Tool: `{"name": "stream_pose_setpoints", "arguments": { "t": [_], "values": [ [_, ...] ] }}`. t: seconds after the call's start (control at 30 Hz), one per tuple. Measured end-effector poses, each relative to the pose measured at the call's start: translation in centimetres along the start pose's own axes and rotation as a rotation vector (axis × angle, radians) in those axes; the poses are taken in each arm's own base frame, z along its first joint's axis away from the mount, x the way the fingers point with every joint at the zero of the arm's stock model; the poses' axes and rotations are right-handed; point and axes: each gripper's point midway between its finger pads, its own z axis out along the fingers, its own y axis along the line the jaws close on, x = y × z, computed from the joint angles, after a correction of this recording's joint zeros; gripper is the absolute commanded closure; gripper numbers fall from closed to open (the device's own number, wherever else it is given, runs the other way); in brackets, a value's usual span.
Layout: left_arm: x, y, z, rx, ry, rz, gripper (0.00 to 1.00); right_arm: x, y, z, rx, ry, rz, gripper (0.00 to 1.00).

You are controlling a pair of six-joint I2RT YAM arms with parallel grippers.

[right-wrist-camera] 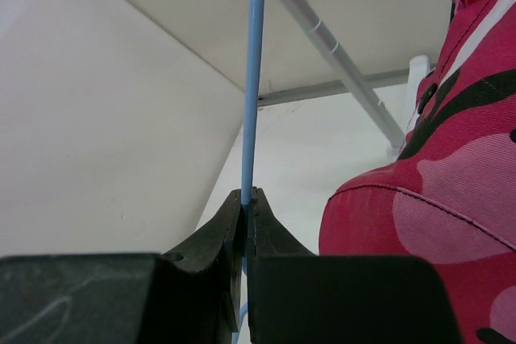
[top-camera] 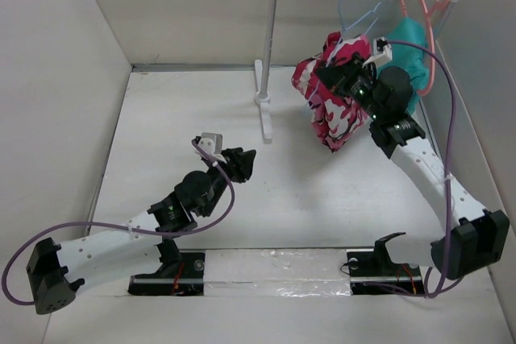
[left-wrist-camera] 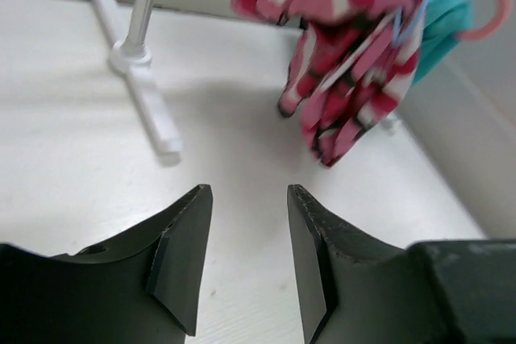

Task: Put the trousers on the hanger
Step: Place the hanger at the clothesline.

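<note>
Right gripper (right-wrist-camera: 246, 199): matte black wedge fingers are seen pressed together on a thin rod of the hanger (right-wrist-camera: 253, 78). The rod is pale blue, smooth plastic, and runs straight up out of the pinch. Just beside the fingers, on the right of the wrist view, a rounded fold of the trousers (right-wrist-camera: 435, 223) is noted. It is woven twill with a fine diagonal rib, printed in hot-pink, paler pink and black camouflage patches. Behind it a slim grey metal rail (right-wrist-camera: 339, 50) crosses diagonally.

Left gripper (left-wrist-camera: 248, 191): its two black tapered fingers, with flat inner faces and dull surfaces, are held apart with a clear gap, and nothing is gripped between them. It is positioned some way above the table (top-camera: 306, 199), a smooth white surface, and well apart from the garment.

From above, the trousers are seen bunched in soft crumpled folds near the middle of a white rack (top-camera: 268, 62) — a tubular post on a flat foot. They hang below the rail with the blue hanger among the folds. Whether their lower end touches the table cannot be told. A plain teal garment (top-camera: 407, 50) hangs just beside them on a thicker coral hanger (top-camera: 433, 54) — curved, glossy plastic.
</note>
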Motion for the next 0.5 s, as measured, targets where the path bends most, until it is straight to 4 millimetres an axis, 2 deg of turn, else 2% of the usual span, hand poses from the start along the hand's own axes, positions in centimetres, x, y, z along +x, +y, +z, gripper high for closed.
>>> {"name": "stream_pose_setpoints", "arguments": {
  "t": [0.07, 0.17, 0.27, 0.5],
  "values": [
    [1.8, 1.2, 0.0, -0.029, 0.028, 0.041, 0.59, -0.8, -0.3, 1.4, 0.009, 0.012, -0.012, 1.0],
    [2.6, 2.0, -0.1, -0.048, 0.034, 0.065, 0.58, -1.2, -0.9, 3.2, 0.024, 0.052, -0.013, 1.0],
    [2.1, 1.9, -0.1, -0.04, 0.016, 0.055, 0.58, -1.0, -1.9, 4.6, 0.035, 0.092, -0.005, 1.0],
    [0.7, 1.5, -0.7, -0.012, -0.031, 0.018, 0.56, -1.2, -6.6, 6.8, 0.124, 0.143, 0.026, 1.0]
  ]
}}
